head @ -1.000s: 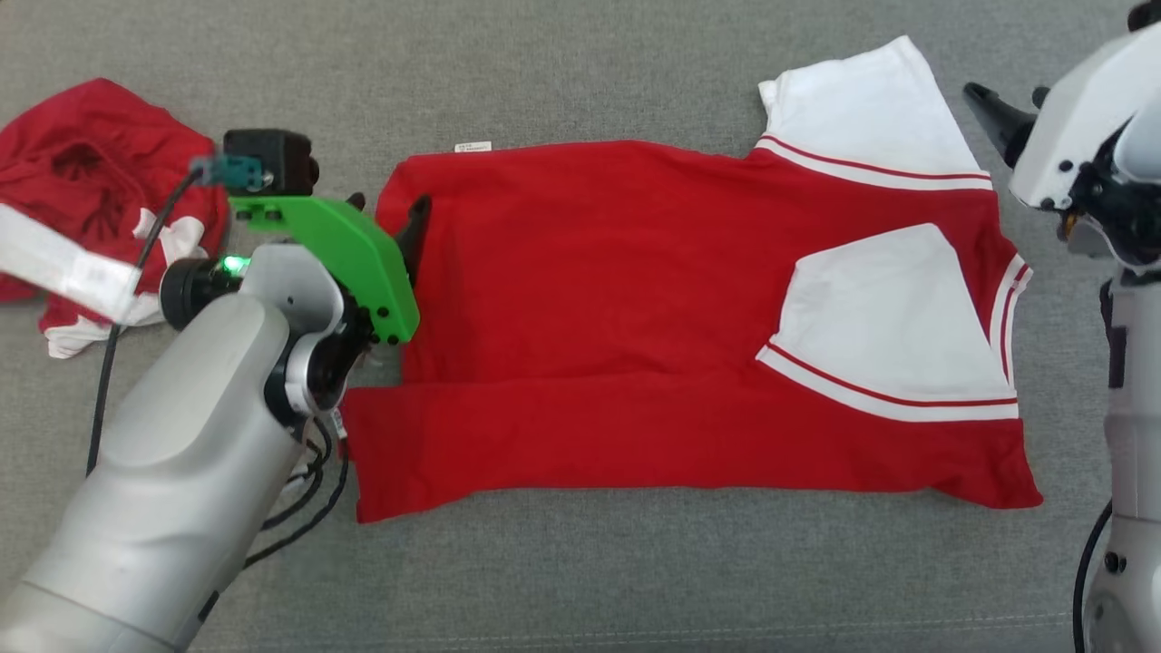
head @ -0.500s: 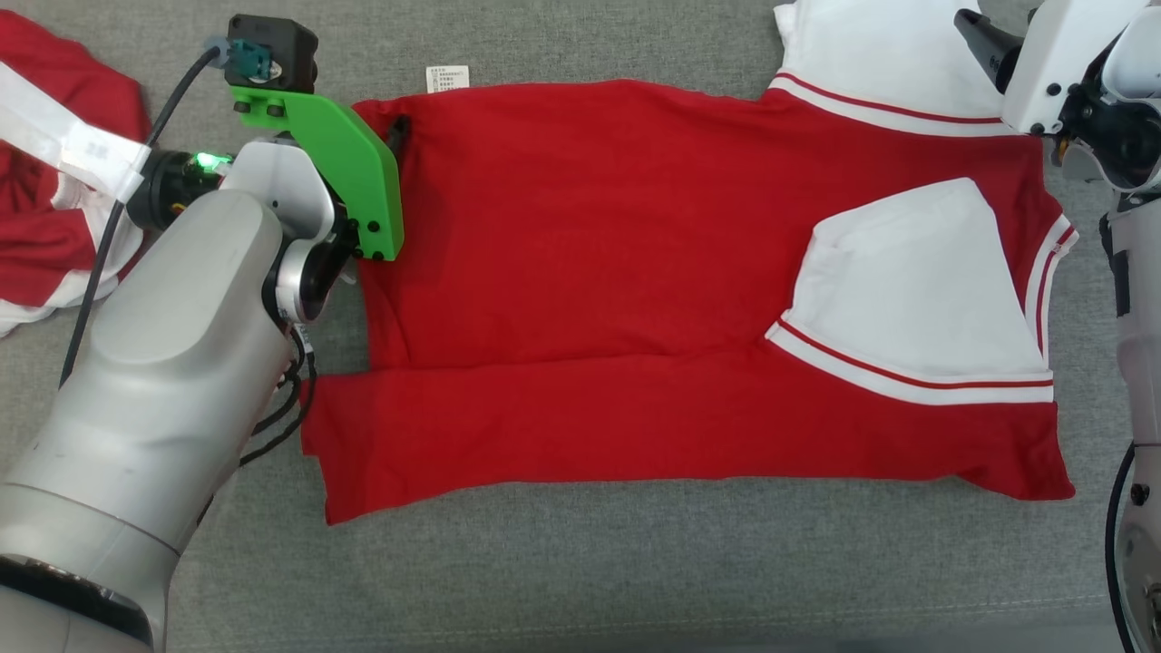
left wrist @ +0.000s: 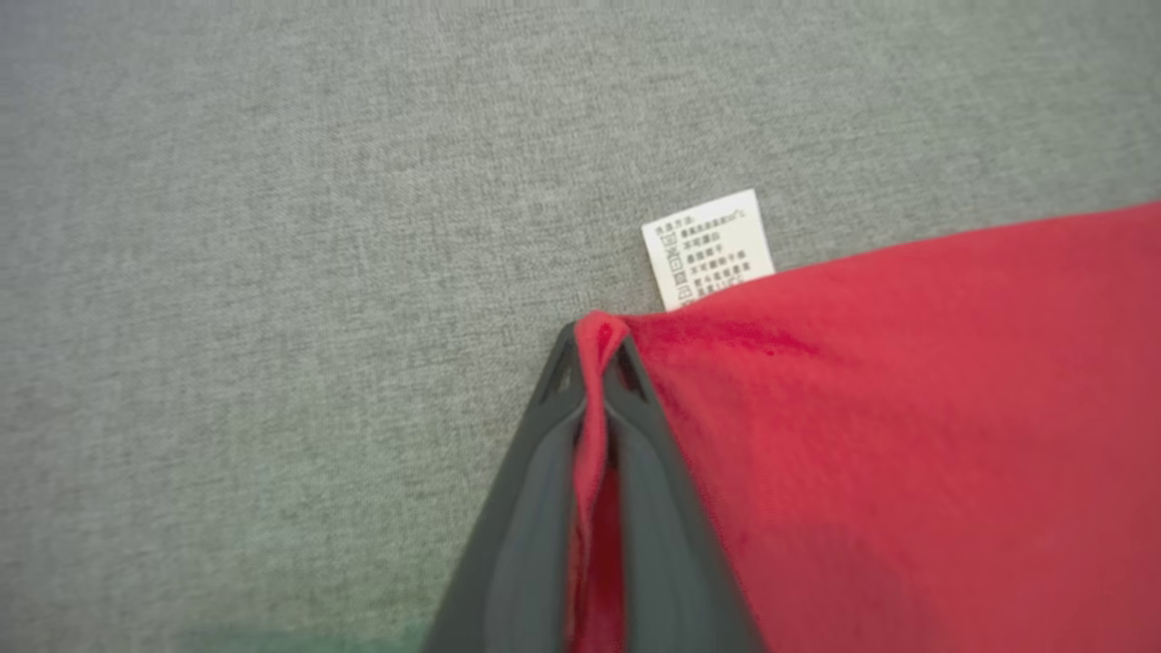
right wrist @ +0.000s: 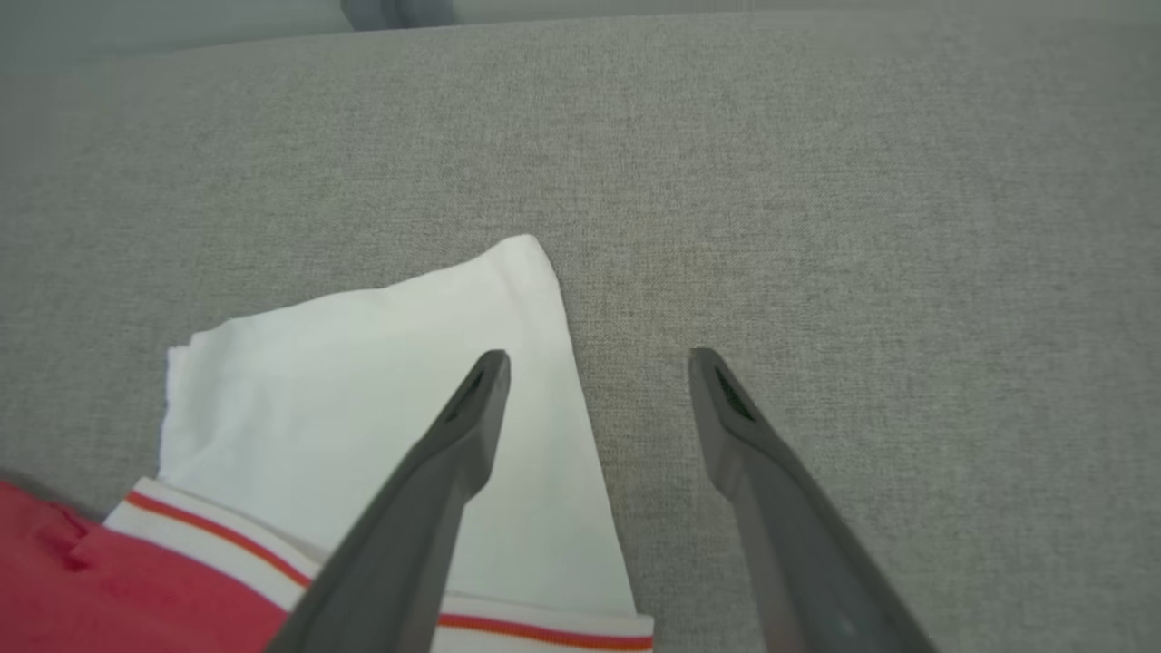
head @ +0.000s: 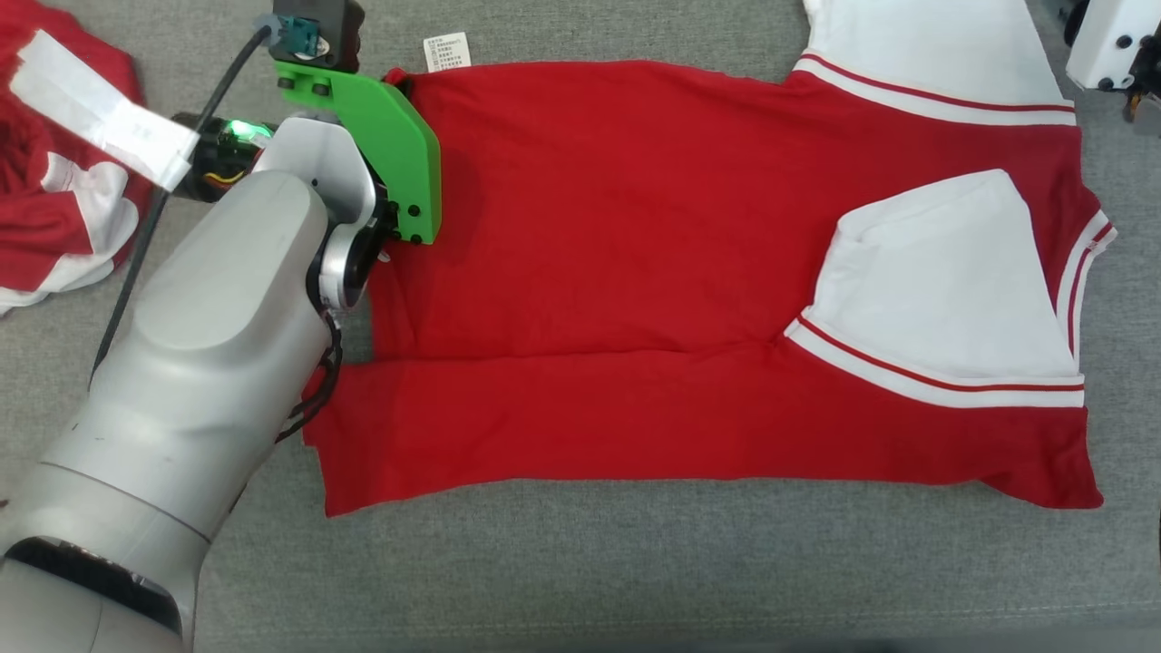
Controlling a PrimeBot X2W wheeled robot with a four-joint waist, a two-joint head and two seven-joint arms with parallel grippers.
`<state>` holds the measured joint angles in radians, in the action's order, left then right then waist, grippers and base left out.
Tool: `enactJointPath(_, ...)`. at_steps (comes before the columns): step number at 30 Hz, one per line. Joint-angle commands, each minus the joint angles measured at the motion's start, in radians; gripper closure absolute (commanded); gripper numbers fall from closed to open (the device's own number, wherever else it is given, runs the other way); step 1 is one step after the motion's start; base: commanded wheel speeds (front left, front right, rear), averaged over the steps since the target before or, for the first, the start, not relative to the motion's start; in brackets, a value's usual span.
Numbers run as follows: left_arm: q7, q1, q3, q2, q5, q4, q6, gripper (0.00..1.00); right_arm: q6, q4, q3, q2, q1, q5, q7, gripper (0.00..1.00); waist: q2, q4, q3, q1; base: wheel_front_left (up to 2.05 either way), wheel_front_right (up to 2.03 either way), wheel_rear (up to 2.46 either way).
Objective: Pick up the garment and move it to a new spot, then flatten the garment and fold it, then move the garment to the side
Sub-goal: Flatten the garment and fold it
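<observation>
Currently: shirt point(head: 590, 227) lies spread flat on the table point(head: 635, 562), long axis left to right, red body, white sleeves at the right end. Near edge is folded up over the body as a band. Near sleeve point(head: 943, 281) is folded in onto the red; far sleeve point(head: 916, 45) lies out flat at far right. Care label point(head: 447, 52) sticks out at the far-left corner.

Left jaws clenched on that far-left corner, red cloth pinched between the fingers point(left wrist: 535, 508), just beside the label. Left arm point(head: 209, 345) covers part of the shirt's left edge.

Right jaws released, nothing between them: one finger point(right wrist: 435, 472) over the far sleeve, the other over bare table.

Second garment point(head: 54, 209), red and white, bunched at far left, apart from the shirt.
</observation>
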<state>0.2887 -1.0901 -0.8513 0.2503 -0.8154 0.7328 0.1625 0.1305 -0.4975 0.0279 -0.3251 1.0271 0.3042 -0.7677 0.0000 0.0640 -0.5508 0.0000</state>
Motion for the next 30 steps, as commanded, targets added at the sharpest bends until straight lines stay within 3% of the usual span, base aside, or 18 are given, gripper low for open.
enactJointPath(1,0.0,0.056,-0.011,0.009,0.002,0.012,0.011,1.0,0.001,0.012,-0.004,-0.012,0.017,-0.009,-0.005,0.0,0.0,0.013,-0.013,0.0,0.0,0.0,0.0)
enactJointPath(11,-0.073,0.062,-0.017,-0.022,0.012,-0.057,0.013,1.0,0.001,-0.043,0.007,-0.02,0.065,-0.021,-0.011,0.0,0.0,0.068,-0.072,0.0,0.0,0.0,0.0)
enactJointPath(16,-0.102,0.06,-0.022,-0.033,0.016,-0.076,0.007,1.0,0.001,-0.09,-0.036,-0.025,0.056,0.01,0.001,0.0,0.0,0.087,-0.084,0.0,0.0,0.0,0.0)
enactJointPath(17,-0.103,0.062,-0.022,-0.034,0.016,-0.077,0.007,1.0,0.001,-0.102,-0.05,-0.024,0.051,0.016,-0.013,0.21,0.0,0.087,-0.084,0.0,0.0,0.0,0.0)
enactJointPath(18,-0.11,0.063,-0.022,-0.033,0.014,-0.078,0.005,1.0,0.001,-0.112,-0.075,-0.024,0.043,0.029,-0.027,1.0,0.0,0.087,-0.084,0.0,0.0,0.0,0.0)
enactJointPath(23,-0.199,0.05,0.004,-0.029,0.031,-0.078,0.019,1.0,-0.001,-0.091,-0.077,-0.073,0.051,0.003,0.098,1.0,0.0,0.08,-0.07,0.0,0.0,0.0,0.0)
enactJointPath(30,-0.331,0.043,0.024,-0.026,0.053,-0.036,0.021,1.0,0.0,-0.07,-0.107,-0.078,0.046,-0.006,0.337,1.0,0.0,0.05,-0.017,0.0,0.0,0.0,0.0)
